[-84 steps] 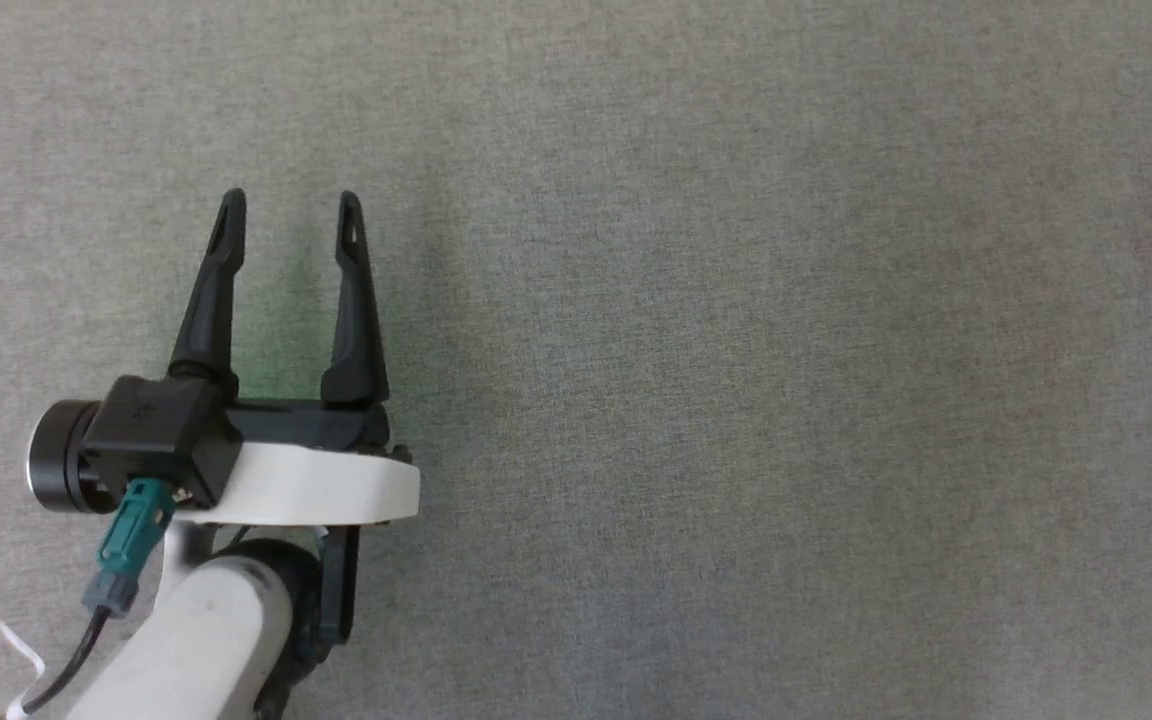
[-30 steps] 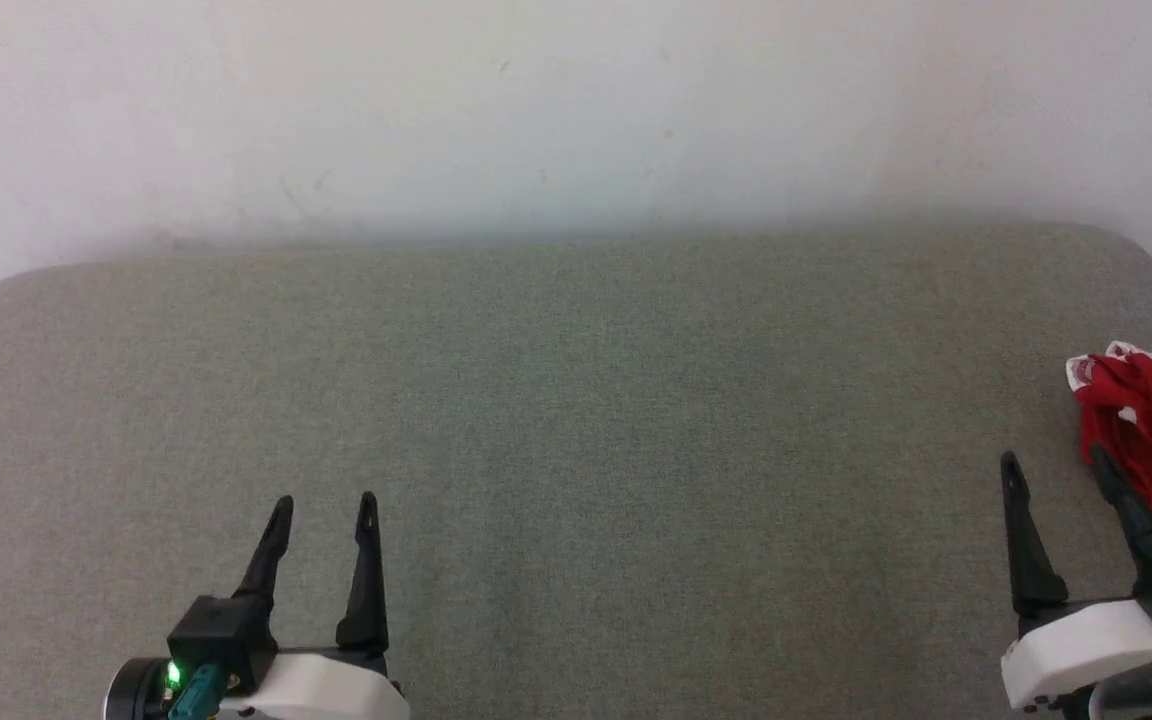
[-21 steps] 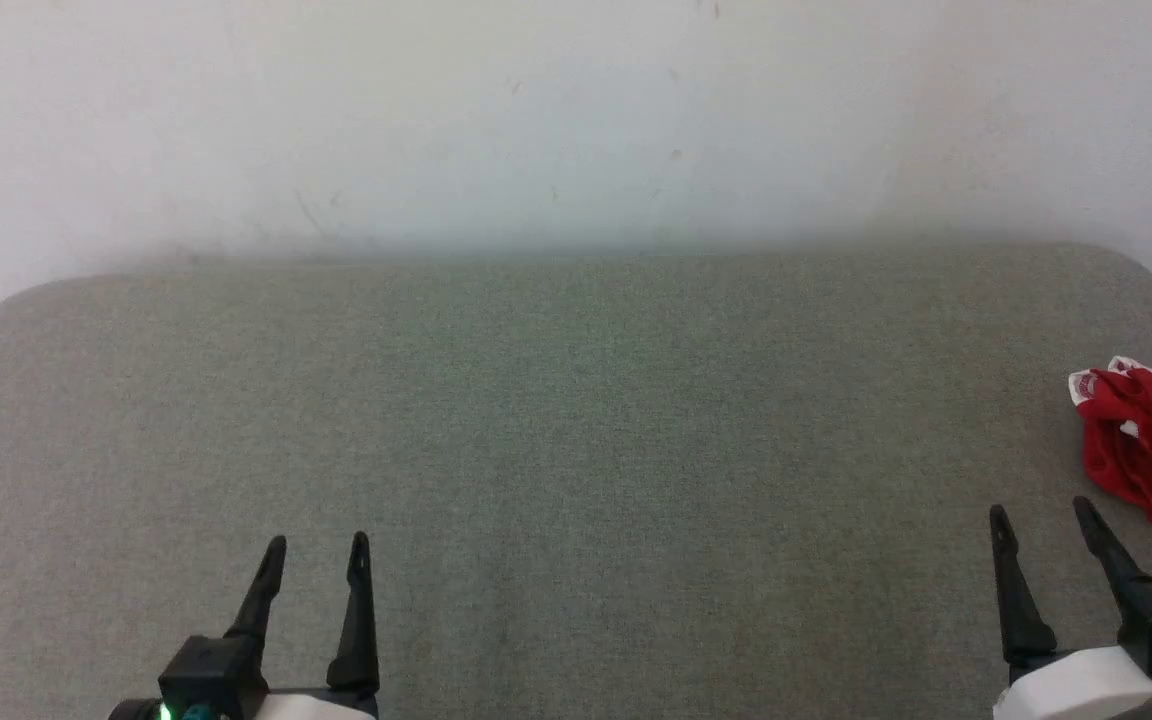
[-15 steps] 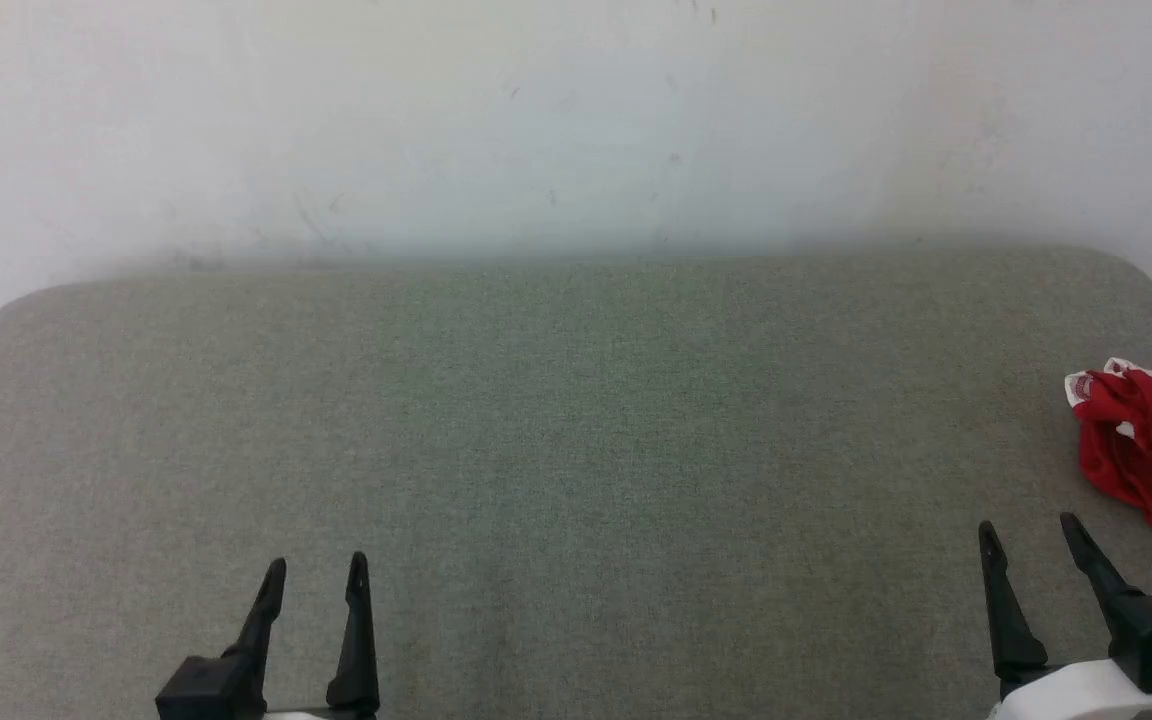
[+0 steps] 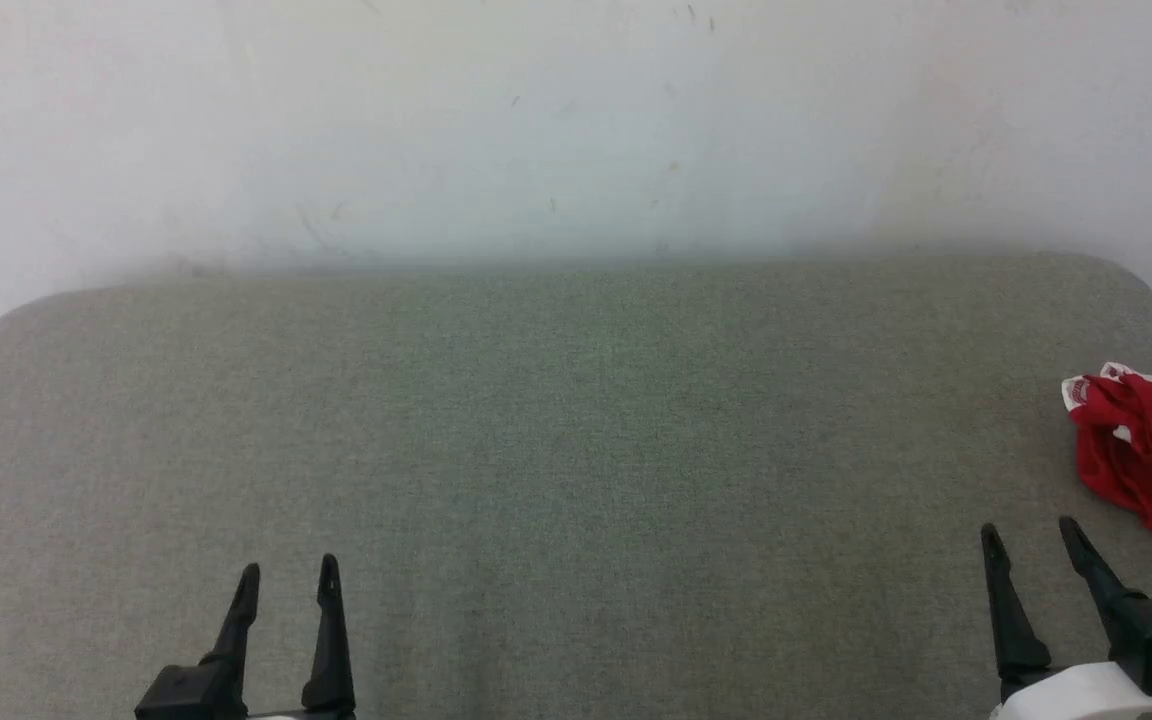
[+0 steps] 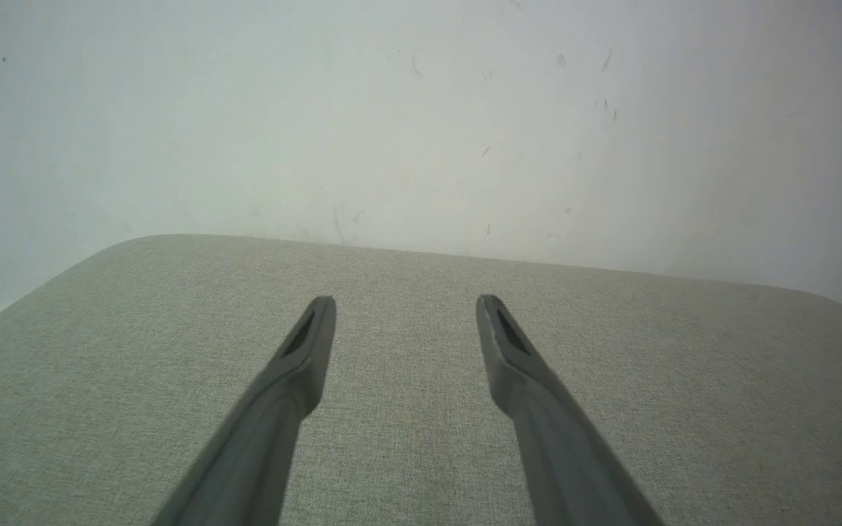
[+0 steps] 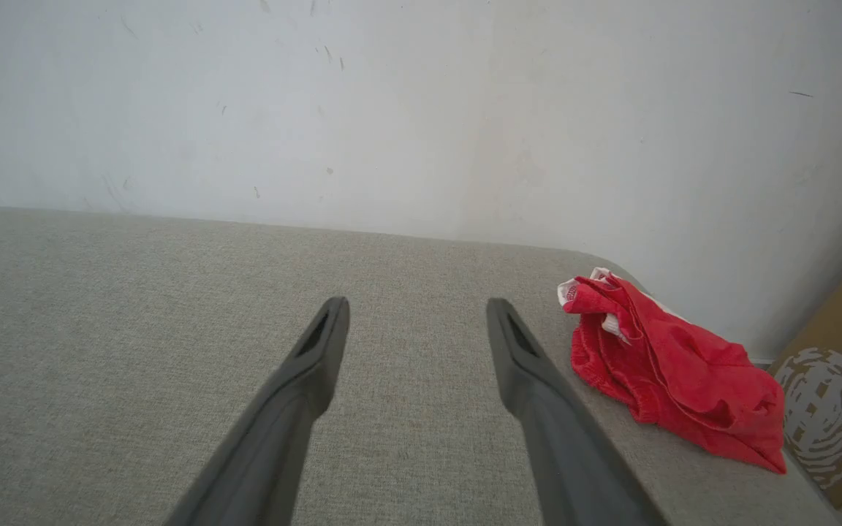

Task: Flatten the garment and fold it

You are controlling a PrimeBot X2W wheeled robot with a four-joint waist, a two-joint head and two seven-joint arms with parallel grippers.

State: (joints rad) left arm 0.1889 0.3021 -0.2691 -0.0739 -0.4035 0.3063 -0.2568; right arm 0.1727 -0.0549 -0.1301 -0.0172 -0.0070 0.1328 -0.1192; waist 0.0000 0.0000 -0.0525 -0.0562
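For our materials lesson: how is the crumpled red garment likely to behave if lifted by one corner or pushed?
The garment lies in soft bunched folds, so it would probably hang limp. It looks thin and light; a push would likely bunch it further. Lying near the edge of the grey surface, it might slide off.

Jaws stand spread over grey fabric, white wall behind.

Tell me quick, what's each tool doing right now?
The left tool is open, holding nothing.
The right tool is open, holding nothing, clear of the shorts.
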